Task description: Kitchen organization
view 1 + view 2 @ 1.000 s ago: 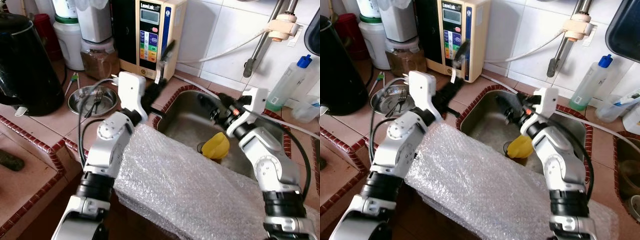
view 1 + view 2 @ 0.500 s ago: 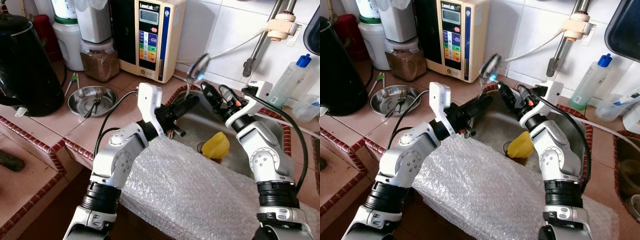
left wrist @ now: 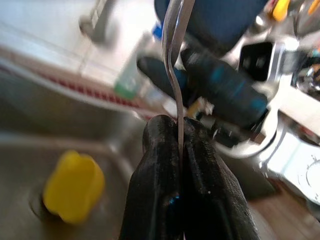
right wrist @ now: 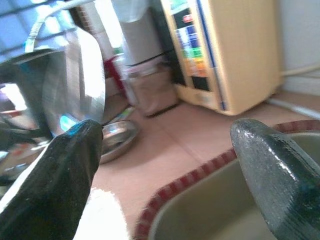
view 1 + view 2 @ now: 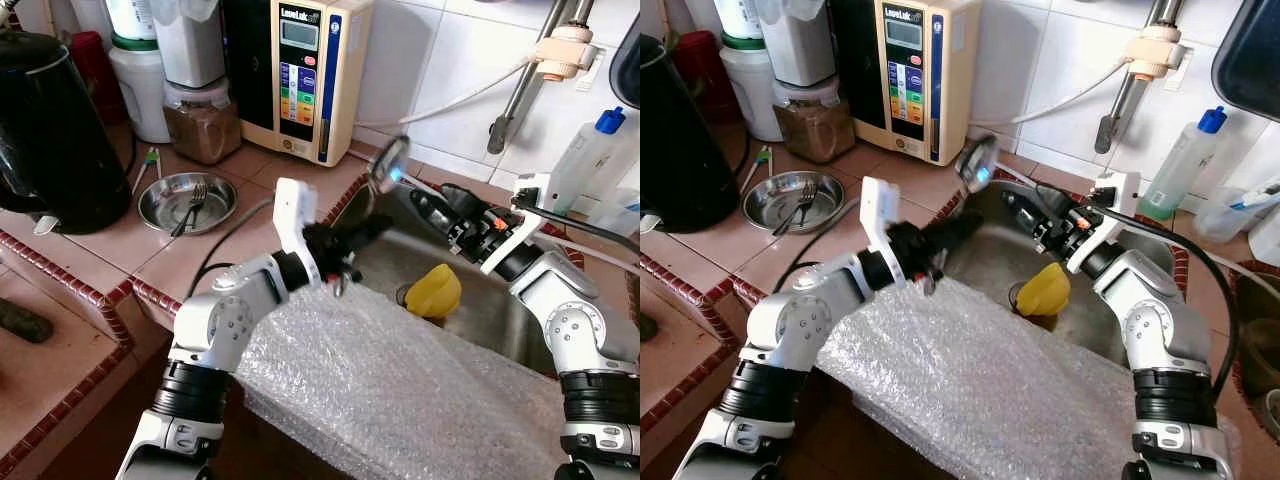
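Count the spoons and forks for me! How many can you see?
2. A spoon is held up over the sink by the left gripper. A fork lies in the small steel bowl on the counter. More may be hidden.

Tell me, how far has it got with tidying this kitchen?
Midway, I'd guess. In hand: the left gripper is shut on a spoon, held up above the sink, and the right gripper waits open just beside it, perhaps to take it. Possibly done: a fork already lies in the steel bowl on the counter. Left: the yellow cup sits in the sink, and bubble wrap drapes the sink's front edge.
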`<state>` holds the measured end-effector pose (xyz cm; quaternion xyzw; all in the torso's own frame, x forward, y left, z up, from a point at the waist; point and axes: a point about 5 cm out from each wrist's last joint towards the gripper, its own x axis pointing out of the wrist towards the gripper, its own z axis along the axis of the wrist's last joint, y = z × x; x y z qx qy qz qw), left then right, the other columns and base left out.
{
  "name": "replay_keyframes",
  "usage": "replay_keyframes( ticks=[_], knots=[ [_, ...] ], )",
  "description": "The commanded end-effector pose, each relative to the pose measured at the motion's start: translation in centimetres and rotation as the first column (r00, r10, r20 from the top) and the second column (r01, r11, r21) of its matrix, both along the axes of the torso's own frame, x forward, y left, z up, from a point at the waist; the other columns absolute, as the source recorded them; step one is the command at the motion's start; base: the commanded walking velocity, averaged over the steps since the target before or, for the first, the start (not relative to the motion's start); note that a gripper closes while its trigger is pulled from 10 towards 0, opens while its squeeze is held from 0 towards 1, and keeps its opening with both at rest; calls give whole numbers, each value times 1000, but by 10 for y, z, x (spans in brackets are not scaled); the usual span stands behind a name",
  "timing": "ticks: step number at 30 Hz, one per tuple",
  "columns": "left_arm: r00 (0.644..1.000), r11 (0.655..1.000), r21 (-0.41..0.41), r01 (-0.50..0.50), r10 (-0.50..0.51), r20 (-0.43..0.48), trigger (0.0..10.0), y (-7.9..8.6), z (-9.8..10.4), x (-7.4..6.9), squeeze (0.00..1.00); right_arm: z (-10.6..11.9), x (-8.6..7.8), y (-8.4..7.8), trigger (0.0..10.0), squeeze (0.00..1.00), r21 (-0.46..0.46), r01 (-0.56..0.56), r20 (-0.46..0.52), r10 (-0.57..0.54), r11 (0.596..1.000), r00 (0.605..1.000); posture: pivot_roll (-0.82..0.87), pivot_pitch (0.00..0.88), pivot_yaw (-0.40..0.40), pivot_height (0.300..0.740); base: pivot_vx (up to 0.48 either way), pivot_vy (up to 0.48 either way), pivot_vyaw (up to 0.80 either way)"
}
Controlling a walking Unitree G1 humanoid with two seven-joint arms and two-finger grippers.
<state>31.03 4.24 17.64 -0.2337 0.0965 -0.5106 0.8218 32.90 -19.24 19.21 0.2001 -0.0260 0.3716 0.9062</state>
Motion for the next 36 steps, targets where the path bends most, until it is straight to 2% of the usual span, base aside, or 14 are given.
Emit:
replay_keyframes(
  ticks=[1,5,11,16,19,23,24,29,36],
  knots=[
    [999,999,7,33,-33,0,0,-2,2,-3,0,13,-3,0,10000,0,25,-62,40,61,998,997,-54,0,-34,740,0,0,0],
    [999,999,14,39,-39,-19,0,-2,-1,-5,0,16,-7,1,10000,0,49,-132,36,130,990,991,-55,0,-36,740,0,0,0],
    [996,996,-25,87,-87,-11,0,-5,7,-9,0,11,-5,4,10000,0,66,-135,17,135,989,991,-48,0,-36,740,0,0,0],
    [992,987,-95,126,-127,-4,0,-5,16,-13,0,1,-2,12,10000,0,50,-146,4,146,988,989,-45,1,-32,740,0,0,0],
    [991,986,-97,134,-135,-7,0,-4,16,-13,0,-1,0,12,10000,0,24,-151,11,151,988,988,-44,2,-31,740,0,0,0],
    [986,982,-95,163,-166,-20,0,-5,15,-18,0,4,6,14,10000,0,41,-160,28,159,986,987,-46,3,-30,740,0,0,0],
    [985,981,-93,168,-171,-22,0,-6,14,-18,0,6,7,14,0,0,49,-163,39,161,985,986,-44,3,-32,740,0,0,0],
    [981,977,-108,185,-190,-40,0,-7,13,-22,0,20,13,15,0,0,118,-172,70,164,978,984,-41,6,-37,740,0,0,0],
    [980,977,-99,189,-194,-47,0,-5,12,-22,0,25,12,11,0,0,117,-222,68,215,968,974,-47,12,-35,740,0,0,0]
  ],
)
